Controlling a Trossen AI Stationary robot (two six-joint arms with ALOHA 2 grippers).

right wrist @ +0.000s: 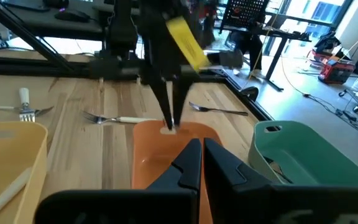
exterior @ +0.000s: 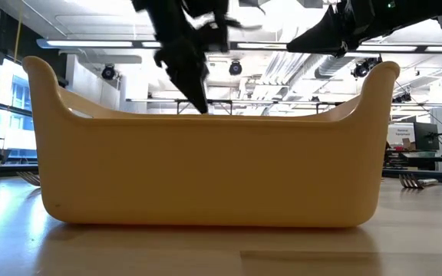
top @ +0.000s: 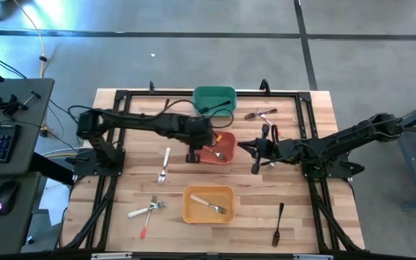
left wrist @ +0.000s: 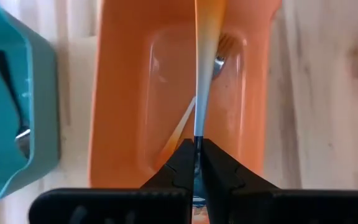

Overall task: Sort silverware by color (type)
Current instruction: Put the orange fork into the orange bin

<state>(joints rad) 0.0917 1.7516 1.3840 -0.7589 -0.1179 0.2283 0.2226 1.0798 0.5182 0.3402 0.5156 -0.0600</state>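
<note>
Yellow bin (exterior: 206,169) fills the low view, closest to that camera, with one white-handled fork (top: 209,205) lying in it. Behind it on the table sits the red bin (top: 226,154), and behind that the green bin (top: 214,97), which holds a dark utensil (left wrist: 8,81).

Left gripper (top: 193,154) hangs over the red bin's left edge, its fingers pinched tight on the neck of an orange-handled fork (left wrist: 207,43) that points down into the bin. Another orange fork (top: 217,152) already lies inside.

Right gripper (top: 256,168) hovers just right of the red bin, fingers closed on nothing.

Loose silverware lies around the table: a white fork (top: 165,166) left of the red bin, a white fork (top: 146,210) crossed with an orange-handled one (top: 149,219) near the front left, a dark fork (top: 278,224) front right, and several utensils (top: 262,115) in a small cluster right of the green bin.
</note>
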